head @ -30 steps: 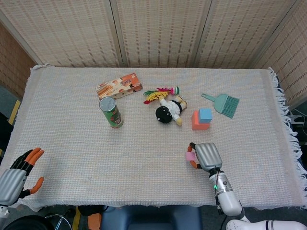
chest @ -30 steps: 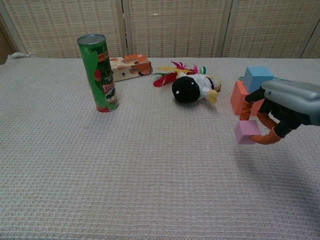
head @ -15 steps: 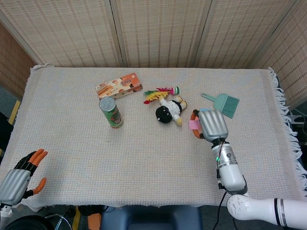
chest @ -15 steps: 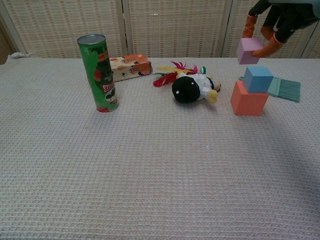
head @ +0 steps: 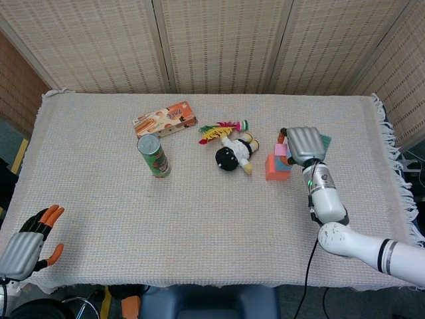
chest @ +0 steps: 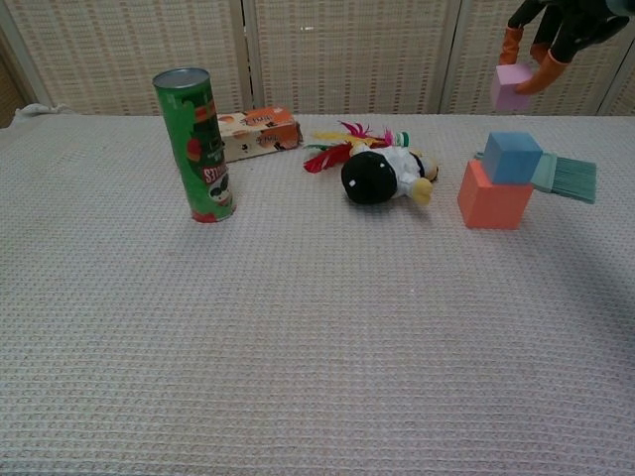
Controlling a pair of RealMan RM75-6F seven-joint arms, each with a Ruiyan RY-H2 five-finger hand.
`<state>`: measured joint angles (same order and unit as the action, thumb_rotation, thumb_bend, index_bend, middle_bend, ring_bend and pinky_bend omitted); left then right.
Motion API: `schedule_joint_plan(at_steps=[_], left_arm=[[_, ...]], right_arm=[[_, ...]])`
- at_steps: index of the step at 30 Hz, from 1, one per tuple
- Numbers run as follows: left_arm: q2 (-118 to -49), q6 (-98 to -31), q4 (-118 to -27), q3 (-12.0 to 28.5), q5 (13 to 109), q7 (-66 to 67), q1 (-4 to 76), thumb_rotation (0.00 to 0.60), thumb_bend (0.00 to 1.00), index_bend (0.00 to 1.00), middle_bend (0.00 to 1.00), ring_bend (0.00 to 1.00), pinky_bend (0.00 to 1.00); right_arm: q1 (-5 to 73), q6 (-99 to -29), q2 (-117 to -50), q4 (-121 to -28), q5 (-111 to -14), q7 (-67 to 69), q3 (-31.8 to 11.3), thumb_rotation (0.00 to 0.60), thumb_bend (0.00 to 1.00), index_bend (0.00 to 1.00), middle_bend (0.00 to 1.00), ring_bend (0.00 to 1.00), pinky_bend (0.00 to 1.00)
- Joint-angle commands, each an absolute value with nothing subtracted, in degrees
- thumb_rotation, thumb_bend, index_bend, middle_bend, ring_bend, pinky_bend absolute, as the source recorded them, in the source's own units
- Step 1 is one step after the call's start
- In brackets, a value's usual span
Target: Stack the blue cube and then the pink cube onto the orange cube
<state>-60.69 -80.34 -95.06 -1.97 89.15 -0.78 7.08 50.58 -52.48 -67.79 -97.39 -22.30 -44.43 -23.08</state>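
Pink cube (chest: 513, 86) up in the air, above the blue cube (chest: 512, 157), pinched in the right hand's (chest: 559, 28) orange fingertips (chest: 545, 74). Blue cube sat on top of the orange cube (chest: 493, 199). Just right of the orange cube, a teal brush (chest: 568, 178); left of it, a doll (chest: 382, 175). Far left, left hand (head: 25, 243) low, fingers spread, holding nothing.

Right hand (chest: 556, 30) hangs high over the stack, open air between it and the blue cube (chest: 512, 157). Brush (chest: 566, 178) crowds the stack at 3 o'clock, doll (chest: 382, 174) sits near at 9. Worktop (chest: 298, 347) at 6 o'clock lies bare.
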Motion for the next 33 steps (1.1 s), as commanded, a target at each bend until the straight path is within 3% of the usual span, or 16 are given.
schedule_joint_plan(at_steps=[1, 18, 33], left_arm=[[-61.31, -79.65, -95.02, -1.50, 87.98, 0.44, 7.26, 0.600, 0.43, 0.04, 0.00, 0.05, 0.14], [-62.41, -77.97, -94.86, -1.06, 86.09, 2.98, 7.87, 0.600, 0.43, 0.03, 0.00, 0.05, 0.14], [-62.70, -77.35, -94.81, -1.19, 85.88, 3.50, 8.13, 0.600, 0.43, 0.03, 0.00, 0.05, 0.14]], right_arm=[[52.07, -47.71, -68.03, -92.69, -23.26, -40.72, -21.02, 0.600, 0.18, 0.55, 0.82, 0.88, 1.00], [50.49, -38.00, -67.61, -83.10, -31.64, -27.46, -15.87, 0.600, 0.18, 0.55, 0.82, 0.88, 1.00], [50.83, -36.29, -68.26, -80.61, -37.44, -19.05, -13.75, 0.600, 0.18, 0.55, 0.82, 0.87, 1.00]])
